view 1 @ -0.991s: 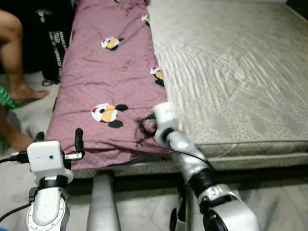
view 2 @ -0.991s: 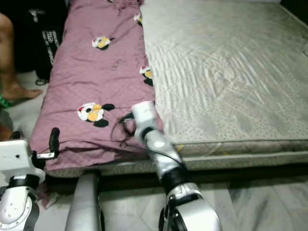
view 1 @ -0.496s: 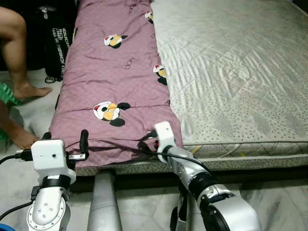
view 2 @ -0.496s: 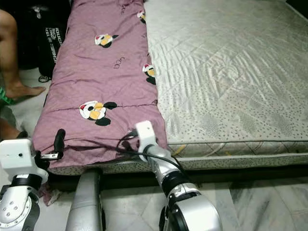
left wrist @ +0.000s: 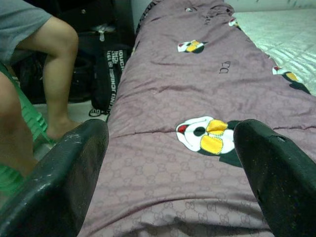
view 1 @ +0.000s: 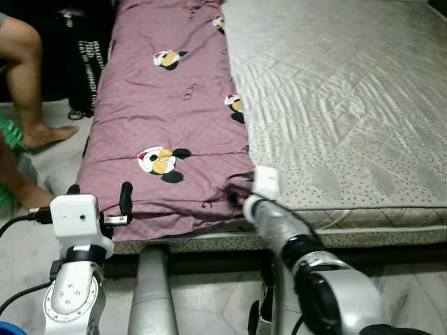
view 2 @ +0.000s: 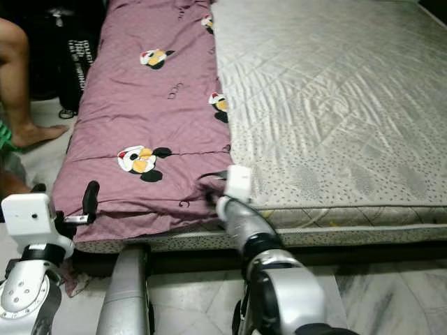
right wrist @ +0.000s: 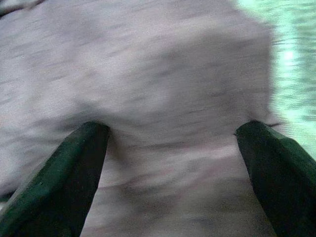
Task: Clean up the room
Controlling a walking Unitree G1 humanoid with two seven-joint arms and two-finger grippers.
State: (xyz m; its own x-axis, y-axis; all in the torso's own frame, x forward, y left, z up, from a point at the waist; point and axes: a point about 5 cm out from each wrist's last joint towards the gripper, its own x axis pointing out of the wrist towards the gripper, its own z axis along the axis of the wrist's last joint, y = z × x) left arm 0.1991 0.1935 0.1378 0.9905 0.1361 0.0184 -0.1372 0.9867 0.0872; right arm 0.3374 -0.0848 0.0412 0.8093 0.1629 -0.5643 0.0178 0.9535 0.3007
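Observation:
A purple blanket [view 1: 174, 118] printed with cartoon mice lies folded along the left side of a grey quilted mattress [view 1: 349, 105]. My right gripper [right wrist: 173, 148] is moving at the blanket's near right corner, where the fabric meets the bare mattress. It is open, its two fingers spread wide with purple cloth bulging between them. In the eye views its dark fingers show, blurred, to the left of its white wrist block [view 1: 266, 181]. My left gripper [view 1: 99, 199] hovers at the blanket's near left edge, open, with the blanket [left wrist: 197, 89] ahead of it and nothing between its fingers.
A person's bare leg [view 1: 28, 77] stands on the floor left of the bed, beside something green [view 1: 8, 136]. A black bag [view 1: 87, 63] leans against the bed's left side. Pale tiled floor [view 1: 412, 300] runs along the mattress's near edge.
My right arm has swung to the right along the blanket's near edge and is still moving at its right corner. The left gripper has hardly moved. The camera shifted a little.

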